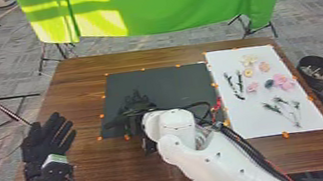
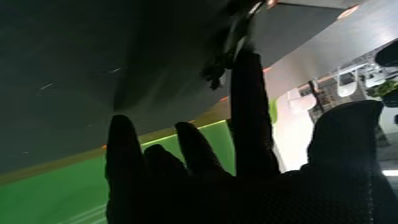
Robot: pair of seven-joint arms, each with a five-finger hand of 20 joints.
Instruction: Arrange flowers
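A brown wooden table [image 1: 81, 89] holds a black sheet [image 1: 179, 81] beside a white sheet [image 1: 243, 125]. The robot's right hand [image 1: 134, 109] is over the black sheet's near left part, its fingers straight and slightly spread, thumb well apart. A dark leafy sprig [image 2: 217, 70] lines up with one fingertip over the black sheet; whether they touch, I cannot tell. On the white sheet lie pink flowers [image 1: 284, 82], pale yellow blooms [image 1: 248, 60] and thin green stems [image 1: 284, 110]. The left hand [image 1: 48, 138] is at the table's left side, fingers straight and a little apart.

The likeliest trouble is at the sprig: with nothing gripping it, a sideways sweep of those straight fingers could drag it askew or snag its leaves. Pressing down could bend the stem or rumple the sheet. Swinging low towards the white sheet, the forearm or its loose cables could scatter the flowers
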